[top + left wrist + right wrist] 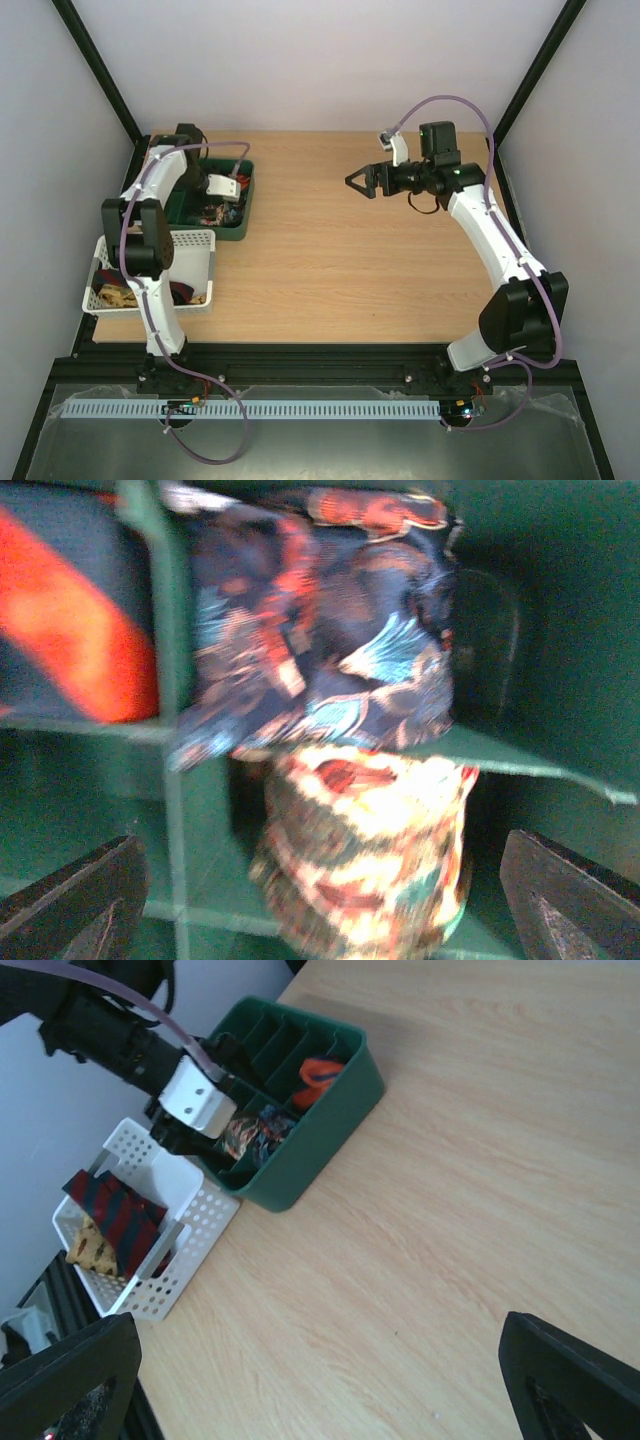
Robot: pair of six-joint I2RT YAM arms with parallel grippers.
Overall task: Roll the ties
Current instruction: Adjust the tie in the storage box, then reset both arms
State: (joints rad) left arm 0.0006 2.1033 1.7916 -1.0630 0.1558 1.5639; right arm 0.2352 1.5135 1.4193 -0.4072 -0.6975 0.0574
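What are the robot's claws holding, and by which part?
Nothing. The left gripper hangs open over rolled ties in the green tray; the right gripper is open above the table.

Blurry ties (330, 650), left wrist view, detail unclear.

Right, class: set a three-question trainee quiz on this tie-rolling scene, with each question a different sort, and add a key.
1. True or false: the right gripper holds a tie.
2. What lies directly under the left gripper? A) bare tabletop B) green tray C) a plate
3. Name the container holding the striped tie.
Key: 1 false, it is open and holds nothing; 2 B; 3 the white basket.
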